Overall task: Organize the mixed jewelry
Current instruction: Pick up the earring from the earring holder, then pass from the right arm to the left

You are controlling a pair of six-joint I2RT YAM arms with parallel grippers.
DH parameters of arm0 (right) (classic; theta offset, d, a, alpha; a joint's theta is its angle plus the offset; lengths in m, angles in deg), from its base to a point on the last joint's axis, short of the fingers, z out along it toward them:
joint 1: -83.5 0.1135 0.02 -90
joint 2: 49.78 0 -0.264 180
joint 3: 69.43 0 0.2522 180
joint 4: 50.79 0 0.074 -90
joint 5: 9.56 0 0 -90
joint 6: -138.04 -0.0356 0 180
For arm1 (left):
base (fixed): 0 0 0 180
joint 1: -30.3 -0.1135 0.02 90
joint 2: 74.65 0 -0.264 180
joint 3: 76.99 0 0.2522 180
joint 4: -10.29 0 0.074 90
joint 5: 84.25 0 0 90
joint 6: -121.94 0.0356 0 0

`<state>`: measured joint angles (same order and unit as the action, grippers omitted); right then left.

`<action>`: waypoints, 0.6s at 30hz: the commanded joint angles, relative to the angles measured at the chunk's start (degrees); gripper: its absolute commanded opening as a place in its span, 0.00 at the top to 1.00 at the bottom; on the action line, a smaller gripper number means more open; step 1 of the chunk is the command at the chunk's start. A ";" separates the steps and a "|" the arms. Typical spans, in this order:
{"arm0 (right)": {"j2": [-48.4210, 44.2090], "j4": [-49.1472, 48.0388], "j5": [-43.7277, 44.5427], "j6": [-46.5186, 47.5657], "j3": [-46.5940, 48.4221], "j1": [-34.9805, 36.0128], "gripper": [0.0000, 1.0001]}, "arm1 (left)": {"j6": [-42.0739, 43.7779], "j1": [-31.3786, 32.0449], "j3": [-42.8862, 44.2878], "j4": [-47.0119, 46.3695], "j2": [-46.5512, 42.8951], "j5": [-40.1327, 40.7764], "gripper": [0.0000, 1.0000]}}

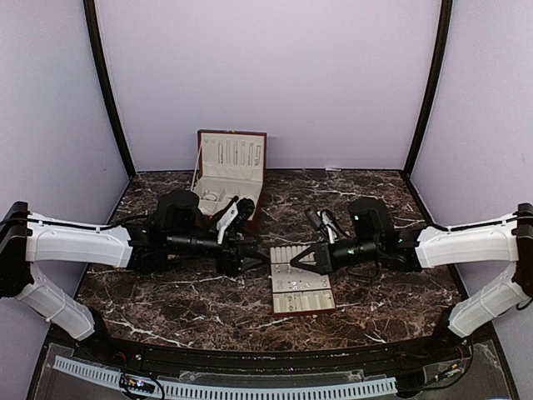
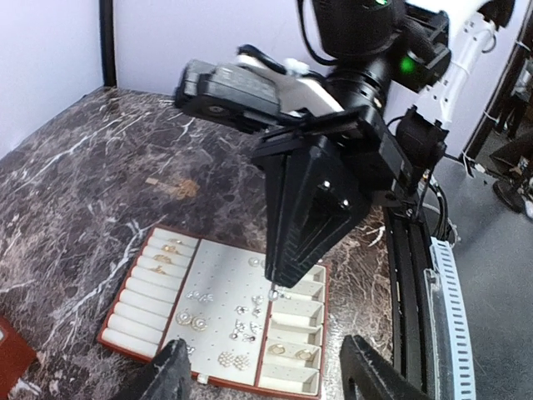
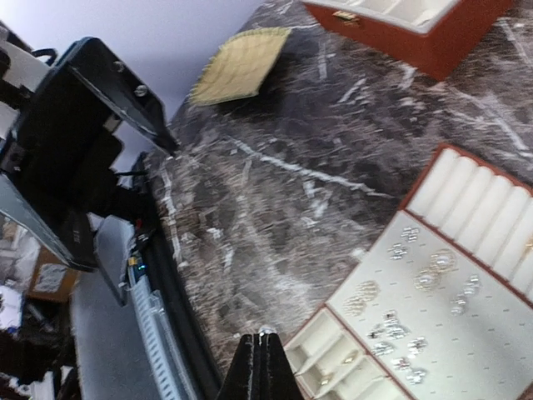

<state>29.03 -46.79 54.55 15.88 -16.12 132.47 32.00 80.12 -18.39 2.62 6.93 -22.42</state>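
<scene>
Right gripper [image 2: 277, 283] pinched shut over the tray [image 2: 137, 312]; left gripper [image 2: 266, 346] open beside it.

We see the jewelry [image 2: 240, 318] lying on the tray at mid-table [image 1: 375, 200]: studs on the middle panel, rings [image 2: 166, 254] in the far rolls, a few pieces in the near compartments. The right gripper's tips press together over the seam between panel and compartments; we cannot tell whether a piece sits between them. The left gripper hangs just left of the tray, jaws apart and holding nothing. The box [image 3: 433, 42] stands open far left, and the mat [image 3: 241, 60] lies further left.
</scene>
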 commanded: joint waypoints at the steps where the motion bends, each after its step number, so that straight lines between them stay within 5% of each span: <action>1: -2.04 -13.13 -15.80 -5.62 -1.25 -0.37 1.00 | 13.34 4.44 -3.98 -3.00 -4.23 3.75 0.36; 9: -4.84 -17.02 -19.35 -11.39 -1.70 -0.23 1.00 | 26.50 12.52 -5.33 -2.97 -7.12 20.53 0.39; 18: -3.86 -22.76 -20.40 -18.10 -2.58 -0.08 1.00 | 33.56 18.19 -2.09 -7.25 -2.98 32.40 0.59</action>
<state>25.00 -63.25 35.84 2.31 -17.71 132.44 60.13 96.62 -22.41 -0.11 2.71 1.36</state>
